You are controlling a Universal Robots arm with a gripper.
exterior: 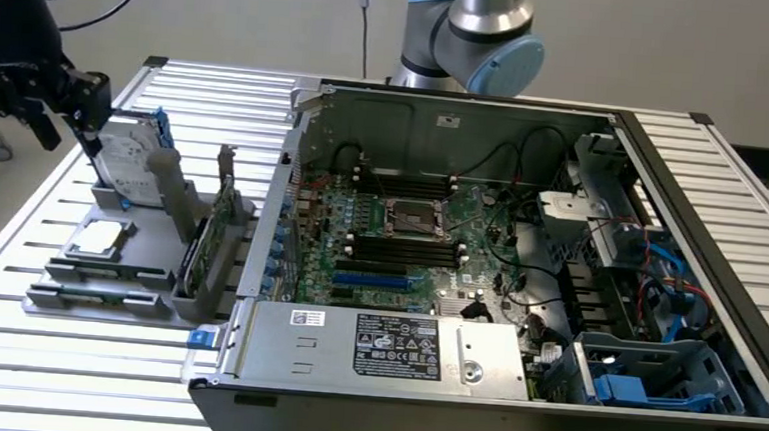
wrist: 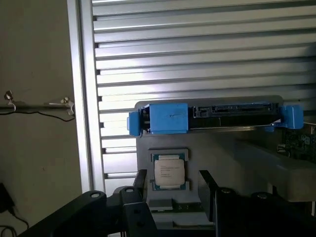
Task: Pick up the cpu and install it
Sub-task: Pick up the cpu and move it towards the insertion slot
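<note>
Jaws: stood wide apart, holding nothing; in the wrist view the two fingers (wrist: 141,183) flanked the cpu (wrist: 169,171) without touching it
Cpu: lay flat in a recess of the grey holder (exterior: 86,300), outside the case (exterior: 457,120), at the exterior view's left
Gripper (exterior: 69,128): hung high over the holder's far end, near the top of the drive (exterior: 127,165)
Open room: clear air straight above the cpu; the holder sat near the table's edge on one side, with the case wall just beside it on the other
In the way: the upright drive with blue brackets stood just behind the cpu; a grey post (exterior: 162,177) and what looked like an upright card (exterior: 220,220) stood between the cpu and the case
Socket (exterior: 411,217): mid-board in the open case, well apart from the cpu; black cables ran near it
Surface: slatted metal table (exterior: 28,354)
Room: pale wall behind; the arm's base (exterior: 470,30) stood beyond the case
</note>
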